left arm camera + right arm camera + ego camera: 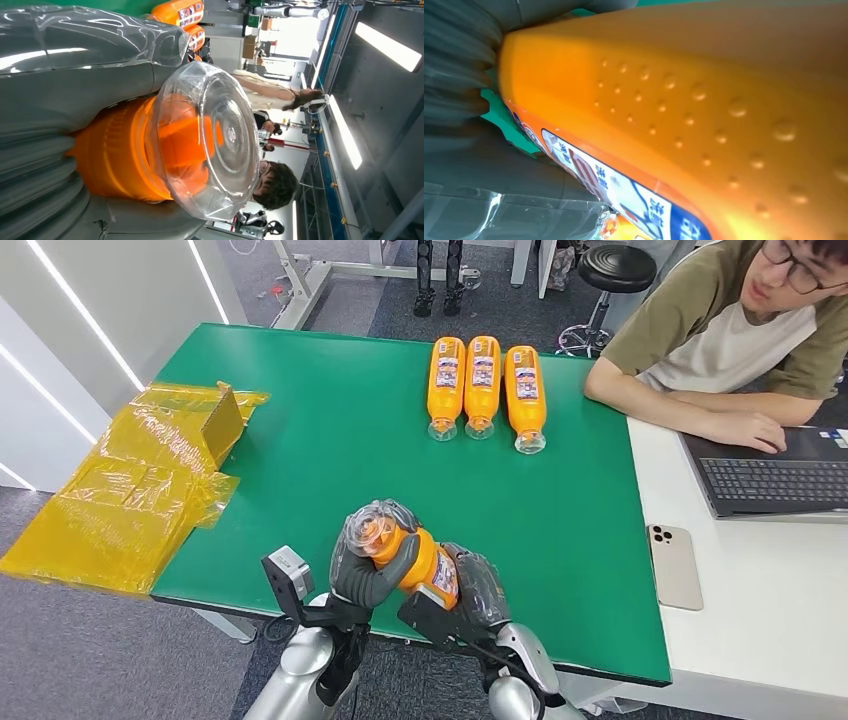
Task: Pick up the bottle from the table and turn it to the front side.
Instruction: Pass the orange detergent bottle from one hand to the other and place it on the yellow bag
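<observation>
Bottle in both hands, near table edge

Orange plastic bottle with a clear domed cap (412, 558) is off the green table mat (330, 430), held above its near edge, cap end pointing to my left. My left hand (368, 565) wraps its fingers around the neck just behind the cap. My right hand (468, 592) grips the labelled body; the right wrist view shows the dimpled orange side and blue-edged label against my palm. Three more orange bottles (484, 386) lie side by side at the far edge. A person's forearm (690, 405) rests just beside them, near a laptop (775, 480). Crumpled yellow plastic wrap (140, 485) sits far left.
</observation>
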